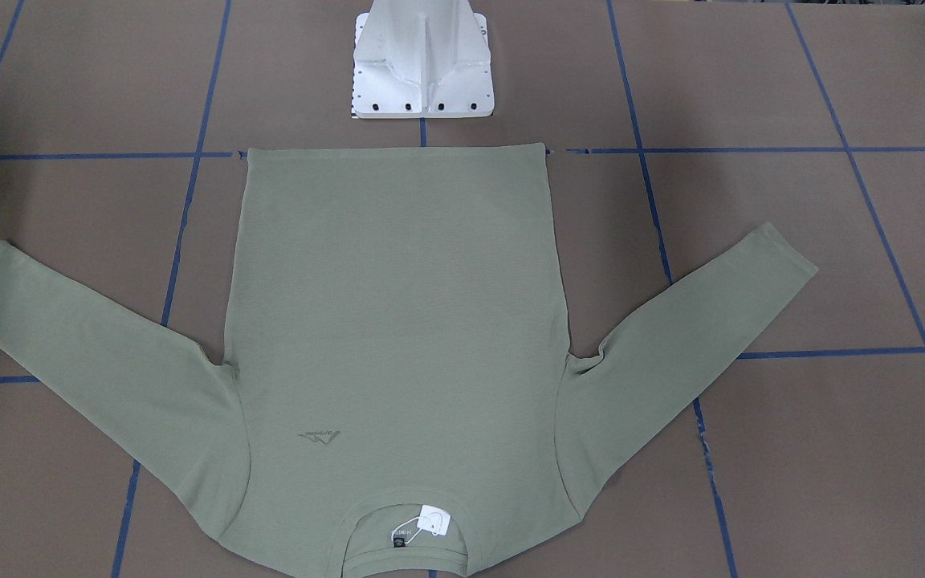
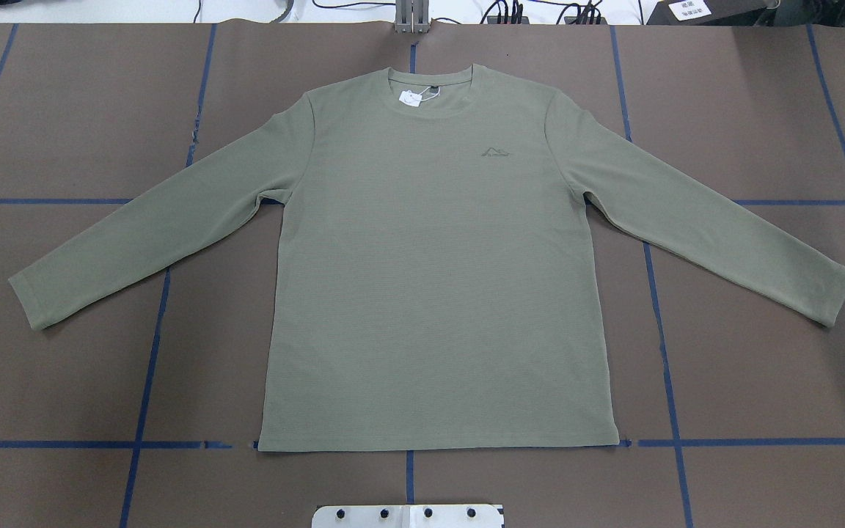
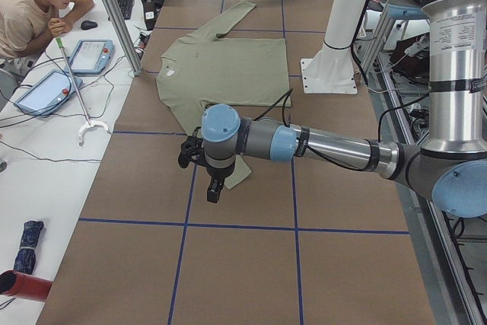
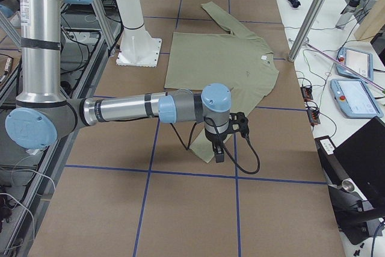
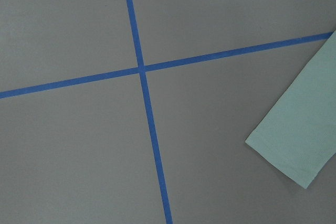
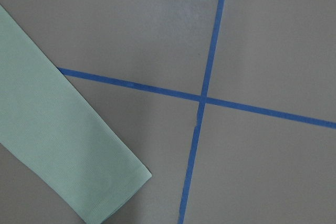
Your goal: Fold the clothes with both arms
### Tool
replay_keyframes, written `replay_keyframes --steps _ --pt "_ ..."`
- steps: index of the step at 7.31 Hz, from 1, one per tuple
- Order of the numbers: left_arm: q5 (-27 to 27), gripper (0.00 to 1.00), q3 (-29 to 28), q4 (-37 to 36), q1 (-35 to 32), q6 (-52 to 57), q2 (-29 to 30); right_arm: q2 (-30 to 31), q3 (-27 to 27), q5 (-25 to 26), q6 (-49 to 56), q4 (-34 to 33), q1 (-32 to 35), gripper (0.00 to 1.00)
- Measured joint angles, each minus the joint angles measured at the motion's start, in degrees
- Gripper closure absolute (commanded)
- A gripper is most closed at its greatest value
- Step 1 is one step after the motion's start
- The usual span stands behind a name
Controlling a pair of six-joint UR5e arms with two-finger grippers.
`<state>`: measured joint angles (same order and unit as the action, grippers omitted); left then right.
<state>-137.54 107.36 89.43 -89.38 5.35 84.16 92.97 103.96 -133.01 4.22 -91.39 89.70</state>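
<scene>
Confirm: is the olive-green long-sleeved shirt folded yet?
Not folded: the olive-green knit shirt lies spread flat, front up, both sleeves stretched outward.

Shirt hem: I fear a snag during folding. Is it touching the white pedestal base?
Apart. The overhead view shows bare brown table between the shirt hem and the pedestal base.

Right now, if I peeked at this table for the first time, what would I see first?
A big green shirt lies flat and face up in the middle of the brown table, both sleeves spread out. The left arm and the right arm each reach out near a sleeve end, one on each side. Blue tape lines cross the table in big squares.
</scene>
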Motion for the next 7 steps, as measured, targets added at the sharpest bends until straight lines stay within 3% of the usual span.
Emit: replay_keyframes --steps 4,6,7 --pt "0.0 0.0 -1.7 15.7 -0.8 -0.2 1.8 -0.4 -0.4 -1.2 -3.4 10.0 -0.8 0.0" --pt "-0.2 0.0 -1.8 17.2 -0.9 -0.2 1.7 4.1 -0.8 -0.6 -17.2 23.7 -6.2 0.03" --pt "-0.2 0.0 -1.8 17.4 -0.9 -0.2 1.6 6.4 -2.1 0.7 -28.2 33.9 -10.0 0.13"
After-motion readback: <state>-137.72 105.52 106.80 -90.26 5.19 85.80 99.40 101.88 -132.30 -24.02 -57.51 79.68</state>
